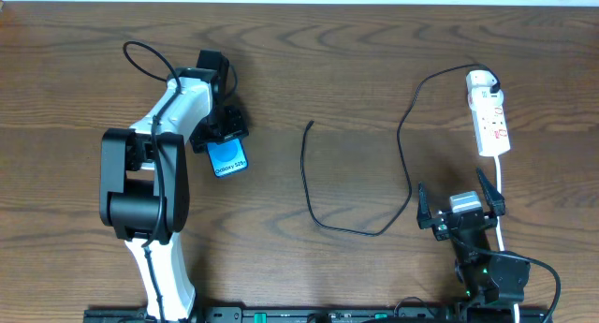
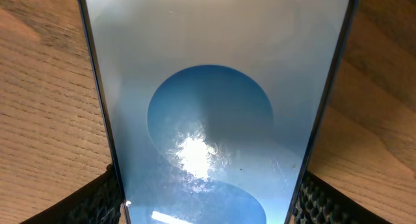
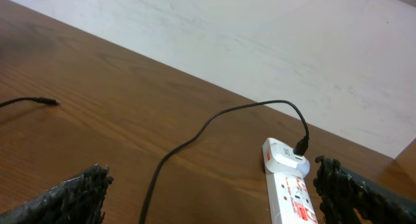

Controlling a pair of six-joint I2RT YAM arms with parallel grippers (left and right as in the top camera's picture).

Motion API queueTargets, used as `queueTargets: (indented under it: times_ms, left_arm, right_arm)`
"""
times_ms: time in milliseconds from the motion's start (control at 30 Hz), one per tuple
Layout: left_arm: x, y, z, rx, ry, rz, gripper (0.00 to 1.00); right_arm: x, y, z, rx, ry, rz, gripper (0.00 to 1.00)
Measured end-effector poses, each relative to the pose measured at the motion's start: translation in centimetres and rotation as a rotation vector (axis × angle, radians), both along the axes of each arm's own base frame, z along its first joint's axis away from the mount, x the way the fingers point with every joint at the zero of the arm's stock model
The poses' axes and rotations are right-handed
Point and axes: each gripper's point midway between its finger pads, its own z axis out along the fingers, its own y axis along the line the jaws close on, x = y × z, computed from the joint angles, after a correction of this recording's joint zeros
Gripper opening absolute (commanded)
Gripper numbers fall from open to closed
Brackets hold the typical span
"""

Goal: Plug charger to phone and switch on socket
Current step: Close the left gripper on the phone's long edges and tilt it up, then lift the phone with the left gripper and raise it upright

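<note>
- The charger [image 1: 372, 233] is a long thin black cable. It lies in big loops on the brown wooden bench [image 1: 356, 42], in the middle and on the right side.
- The left arm [image 1: 154, 173] is white and black. It reaches over the left side of the bench.
- The socket [image 1: 489, 117] is a long white strip with small red marks. It lies at the far right of the bench, and a white cord [image 1: 497, 164] runs out of its near end. The red marks are too small to show if a switch is on.
- The phone [image 1: 229, 159] has a bright blue screen that faces up. It is on the left side, well apart from the charger. It cannot be told if it sits on the bench or is lifted a bit.
- The left pincer [image 1: 225, 139] is closed on the phone. In the left wrist view, its black fingers [image 2: 97, 204] press on both long edges of the phone [image 2: 214, 120].
- The right pincer [image 1: 454, 190] is spread wide open and holds nothing. It is just below the near end of the socket. In the right wrist view, its fingers [image 3: 71, 198] are far apart, with the socket [image 3: 289, 191] between them further off.
- The black plug [image 3: 301, 146] of the charger sits in the far end of the socket.
- The small connector tip [image 1: 311, 125] lies loose on the bench near the middle. Nothing touches it.
</note>
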Motion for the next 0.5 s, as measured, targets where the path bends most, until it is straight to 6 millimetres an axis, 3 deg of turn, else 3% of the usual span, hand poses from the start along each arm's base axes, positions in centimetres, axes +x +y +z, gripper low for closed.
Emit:
queueTargets:
  times_ms: [267, 500]
  left_arm:
    - [0.16, -0.03, -0.01, 0.002, -0.011, -0.001, 0.75]
    - [0.20, -0.07, 0.00, 0.003, -0.013, -0.002, 0.66]
  right_arm:
    - [0.00, 0.00, 0.00, 0.000, 0.000, 0.000, 0.99]
    - [0.00, 0.00, -0.01, 0.000, 0.000, 0.000, 0.99]
